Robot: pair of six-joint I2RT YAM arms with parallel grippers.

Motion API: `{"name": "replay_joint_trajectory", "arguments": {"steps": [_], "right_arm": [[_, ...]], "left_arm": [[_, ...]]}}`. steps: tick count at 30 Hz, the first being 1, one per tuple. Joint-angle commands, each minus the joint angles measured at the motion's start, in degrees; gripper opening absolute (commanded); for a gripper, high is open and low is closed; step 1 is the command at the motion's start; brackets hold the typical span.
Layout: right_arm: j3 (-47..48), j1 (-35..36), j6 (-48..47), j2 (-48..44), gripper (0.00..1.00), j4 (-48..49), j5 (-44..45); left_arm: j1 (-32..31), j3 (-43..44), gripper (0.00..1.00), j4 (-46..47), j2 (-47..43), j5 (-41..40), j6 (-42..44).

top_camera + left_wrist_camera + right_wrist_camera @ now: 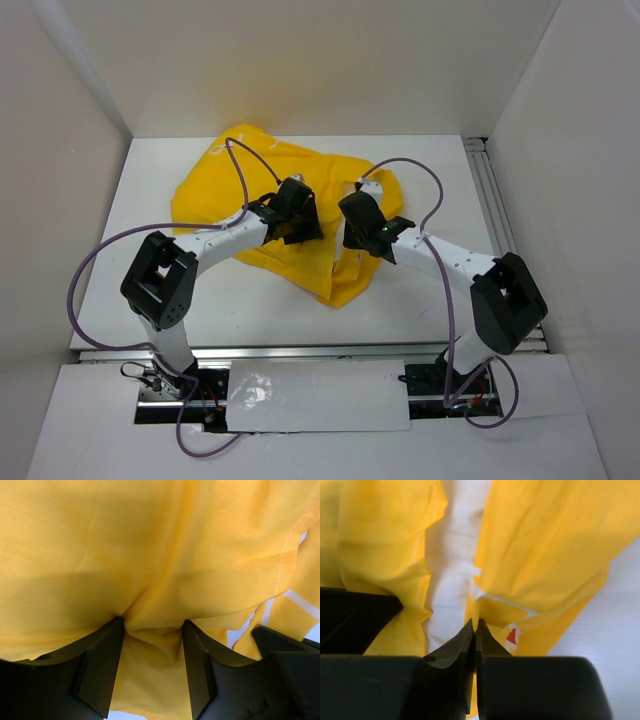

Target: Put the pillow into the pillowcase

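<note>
Pillowcase [250,170]: crumpled at mid-desk [150,320], with the pillow [451,555] showing white through its mouth.
Left claw [153,624]: open around a thick yellow fold.
Right claw [476,625]: pinched on the hem.
Risks: the thin hem slips free; uneven pulling bunches the fabric and squeezes the pillow out.

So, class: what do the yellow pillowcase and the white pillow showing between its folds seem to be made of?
The bright yellow pillowcase looks like thin woven cloth, perhaps cotton, matte: soft creases, fine weave. The white pillow looks like soft matte fabric, puckered; its filling is hidden.
</note>
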Motion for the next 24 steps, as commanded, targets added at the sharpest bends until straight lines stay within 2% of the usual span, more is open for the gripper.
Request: {"name": "replay_joint_trajectory", "arguments": {"steps": [1, 2, 6, 12, 15, 19, 23, 24], "right_arm": [[2.83, -0.45, 2.68, 0.63, 0.04, 0.84, 1.87], [2.83, -0.45, 2.68, -0.68, 0.00, 0.05, 1.87], [3.36, -0.45, -0.12, -7.51, 0.00, 1.52, -2.93], [10.74, -0.45, -4.61, -15.09, 0.00, 1.01, -12.44], [13.90, -0.97, -5.92, -15.63, 0.00, 1.63, -18.07], [15.05, -2.20, -6.46, -12.83, 0.00, 3.03, -19.48], [13.30, -4.92, -6.46, -9.05, 0.00, 4.08, -18.17], [12.77, -6.15, -6.46, -8.43, 0.00, 4.09, -18.17]], "left_arm": [[0.35, -1.13, 0.62, 1.11, -1.25, -0.34, 0.04], [0.35, -1.13, 0.62, 1.11, -1.25, -0.35, 0.04], [0.35, -1.13, 0.62, 2.15, 0.15, -0.88, 0.04], [0.35, 0.97, 0.61, 2.25, 5.59, -2.01, -3.29], [0.35, 2.20, 0.60, 2.25, 7.45, -2.02, -4.43], [0.35, 3.52, 0.60, 2.59, 8.24, -0.70, -4.44], [0.87, 0.99, 0.60, 3.92, 3.42, 3.07, -3.04], [0.88, 0.19, 0.60, 3.92, -0.24, 3.69, -2.16]]}}
